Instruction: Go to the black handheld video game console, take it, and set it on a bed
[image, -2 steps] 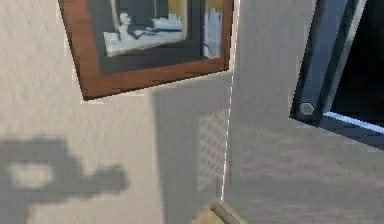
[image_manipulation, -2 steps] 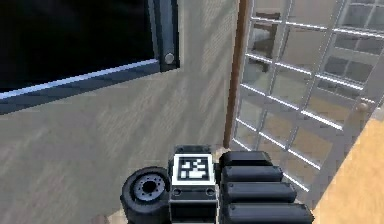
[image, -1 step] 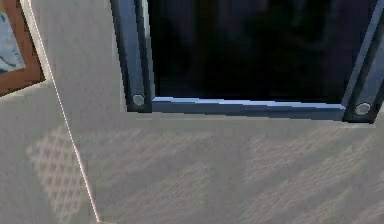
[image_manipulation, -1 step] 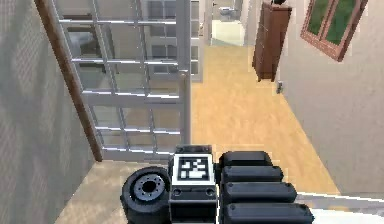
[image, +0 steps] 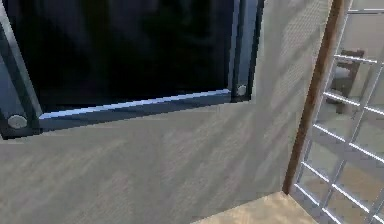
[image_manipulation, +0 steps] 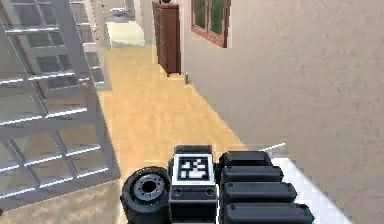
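Console in the pincer (image_manipulation: 148, 192) or not cannot be told; its round dark body sits near the white barred door (image_manipulation: 60, 113), over smooth wooden floor (image_manipulation: 160, 110).

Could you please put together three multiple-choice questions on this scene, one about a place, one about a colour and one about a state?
1. In the forward view, where is the glass-paned door relative to the large window?
A. To its right
B. To its left
C. Below it

2. In the arm side view, what colour is the floor?
A. Blue
B. Light tan wood
C. White

3. In the forward view, how does the large window's pane look?
A. Bright, with greenery behind
B. Covered by a curtain
C. Dark, with nothing seen through it

Answers:
1 A: the door's white grid stands at the right edge, past a brown frame.
2 B: tan boards run up the corridor.
3 C: the pane is near black inside its grey frame.
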